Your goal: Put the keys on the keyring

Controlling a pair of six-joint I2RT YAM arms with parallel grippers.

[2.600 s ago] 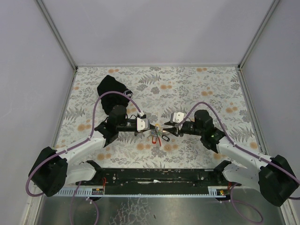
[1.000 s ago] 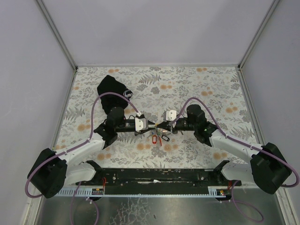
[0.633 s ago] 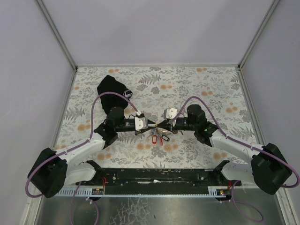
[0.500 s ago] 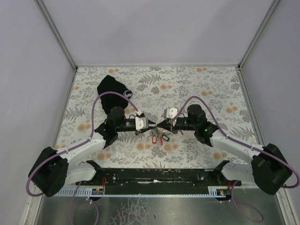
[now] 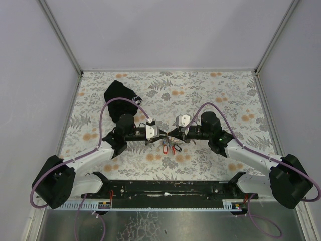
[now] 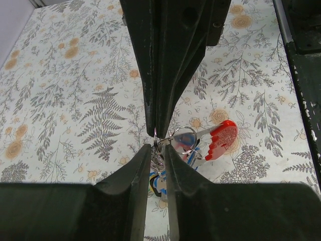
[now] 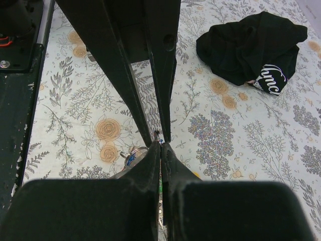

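Ring-threading step, I judge: tiny keys with coloured plastic tags (image 6: 220,140) bunched mid floral desk (image 5: 200,90) on thin metal keyring (image 6: 183,138), right hand (image 7: 160,143) at 3 o'clock clamped on ring, left hand (image 6: 157,148) at 9 nearly closed round it, grip unclear; next needs coil pried apart.

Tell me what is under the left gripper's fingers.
A silver keyring with a red oblong plastic tag and something blue, over the floral table cover. The fingers hide the rest of the bunch.

The top view looks steeply down on the whole table (image 5: 200,88); both wrist views (close, opposed) share the keys (image 6: 219,140).
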